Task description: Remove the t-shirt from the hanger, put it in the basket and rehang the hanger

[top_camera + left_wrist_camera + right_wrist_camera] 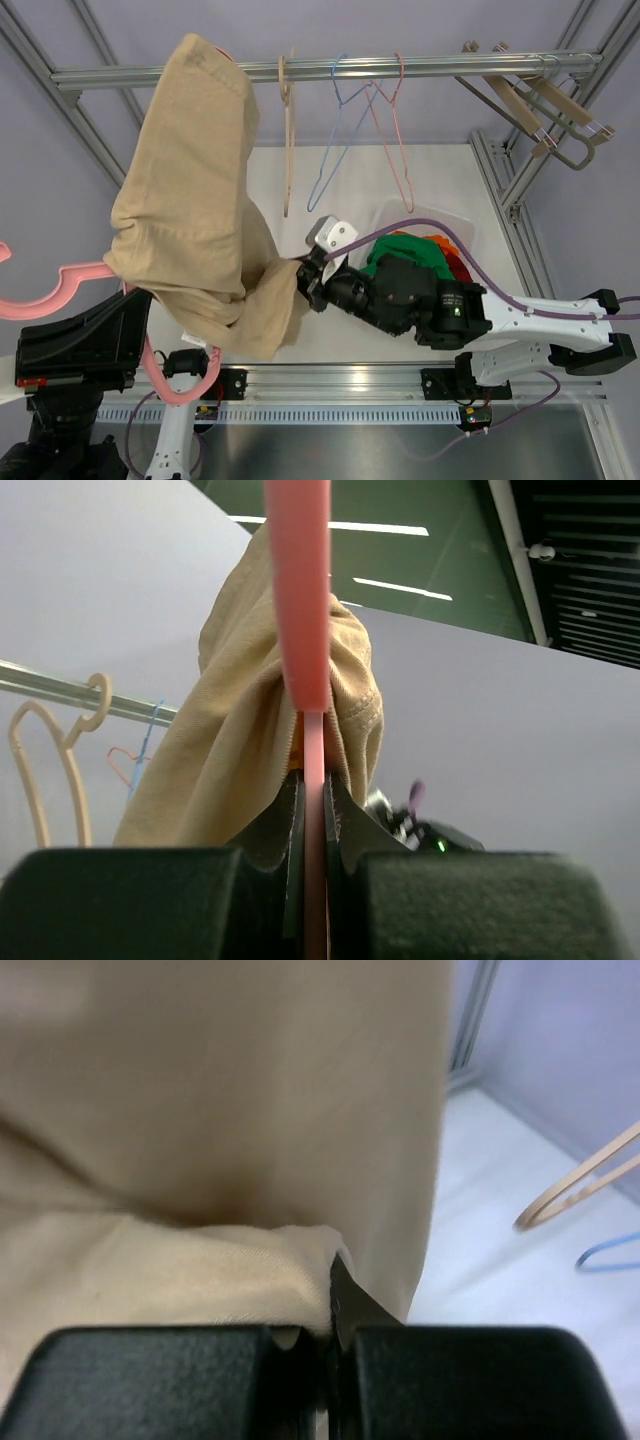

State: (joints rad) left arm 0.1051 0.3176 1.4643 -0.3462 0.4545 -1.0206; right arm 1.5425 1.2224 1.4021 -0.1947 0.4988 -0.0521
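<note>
**Left gripper** (315, 792): jaws closed flat on the bar of the pink plastic hanger (300, 600), with nothing else between them. This grip fixes the hanger so that the garment can be drawn off it.

**Right gripper** (330, 1305): jaws closed, pinching a fold of the tan cotton t-shirt (200, 1110) at its near right edge. The pull point sits away from the hanger, which should let the cloth slide along the hanger arm.

**Location:** the t-shirt is on the hanger at the left of the scene, not yet off. Its upper end overlaps the metal rail (430, 66) in the top view.

**Clearance:** bare white table (430, 170) lies to the right. The clear plastic bin of coloured clothes (458, 222) bounds it on the near right. A beige hanger (288, 150), a blue wire hanger (330, 150) and a pink wire hanger (398, 140) hang just right of the shirt. Route any pull nearer than these.
</note>
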